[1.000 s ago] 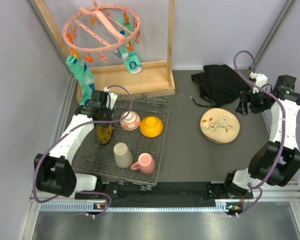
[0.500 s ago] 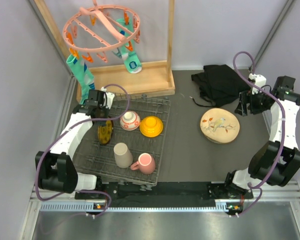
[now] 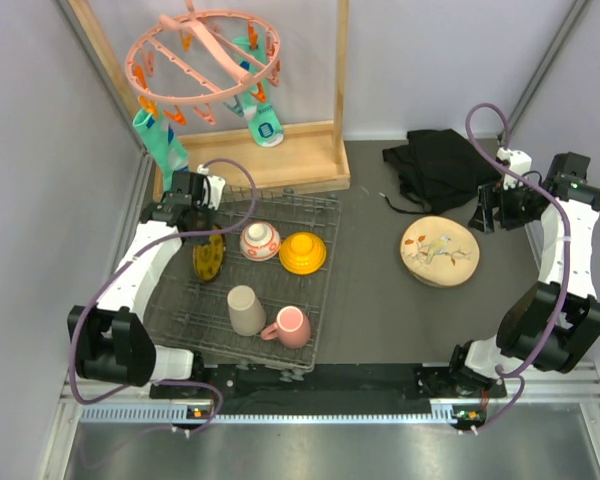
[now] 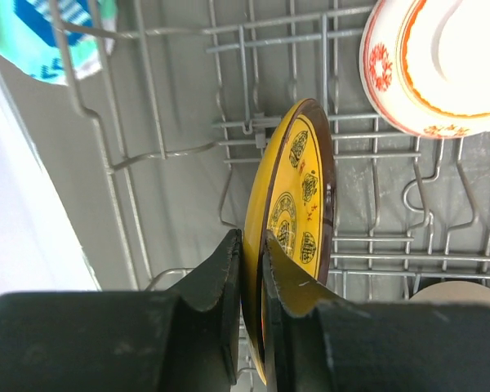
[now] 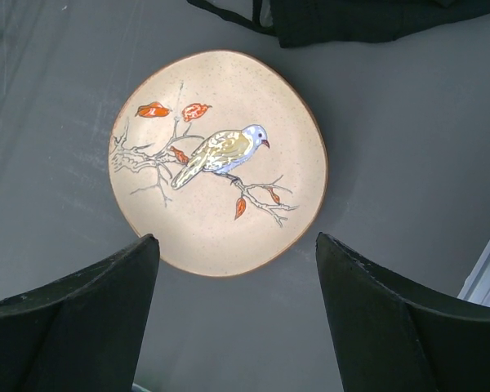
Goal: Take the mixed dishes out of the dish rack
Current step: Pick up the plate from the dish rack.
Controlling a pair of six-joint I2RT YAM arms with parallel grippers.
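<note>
One yellow plate (image 4: 298,196) on edge in dish rack (image 4: 229,49), left claw (image 4: 251,245) pinching rim. Probably slick, brittle, light; grip deeper. Right claw (image 5: 237,241) spread above bird plate (image 5: 220,155).

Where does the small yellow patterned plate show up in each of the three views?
Top external: yellow plate stands on edge in the dish rack's left part, left of the red-white bowl.
Left wrist: centre frame, pinched by the left gripper.
Right wrist: not in it.
Shared landmark: the red-white bowl, top right in the left wrist view.
</note>
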